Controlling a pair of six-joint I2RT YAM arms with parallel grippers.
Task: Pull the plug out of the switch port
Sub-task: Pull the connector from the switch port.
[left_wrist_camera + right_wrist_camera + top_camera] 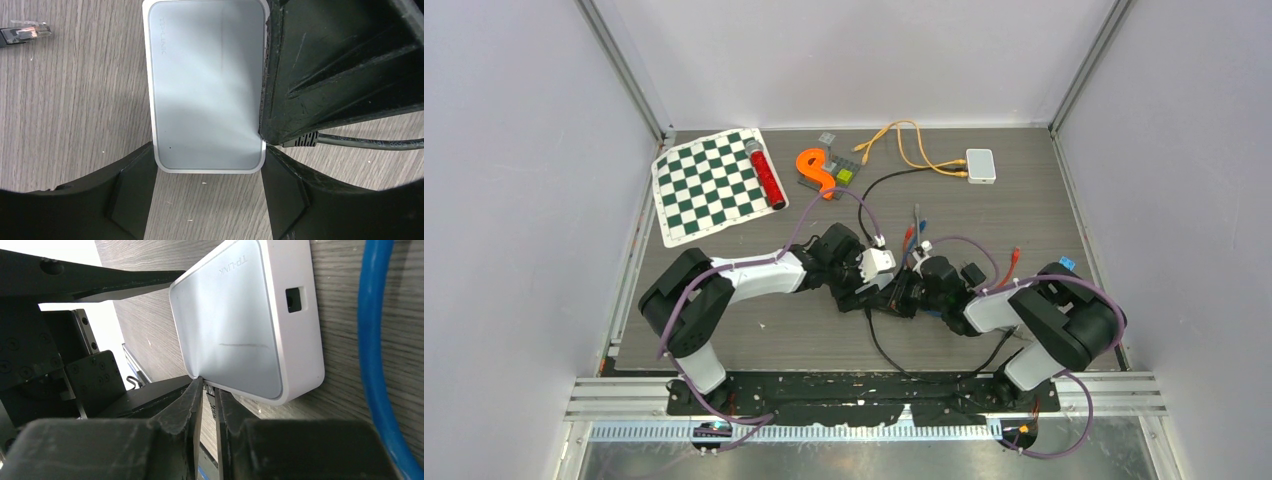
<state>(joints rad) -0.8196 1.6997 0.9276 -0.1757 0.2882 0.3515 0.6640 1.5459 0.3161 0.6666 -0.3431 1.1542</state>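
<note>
Wood-grain table (769, 335) beneath: left pincer (207, 166) clamped across switch (205, 85), right pincer (207, 386) narrow, plug (301, 140) at its tips, grip unclear. Close fully, then draw straight back.

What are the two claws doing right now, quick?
Left gripper: closed on the switch.
Right gripper: fingers nearly together at the plug; whether it grips it cannot be told.

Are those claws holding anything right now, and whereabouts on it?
The left gripper clamps the white switch by its long sides, near one end. The right gripper, nearly shut, sits at the plug of the black cable; a grip there cannot be told.
</note>
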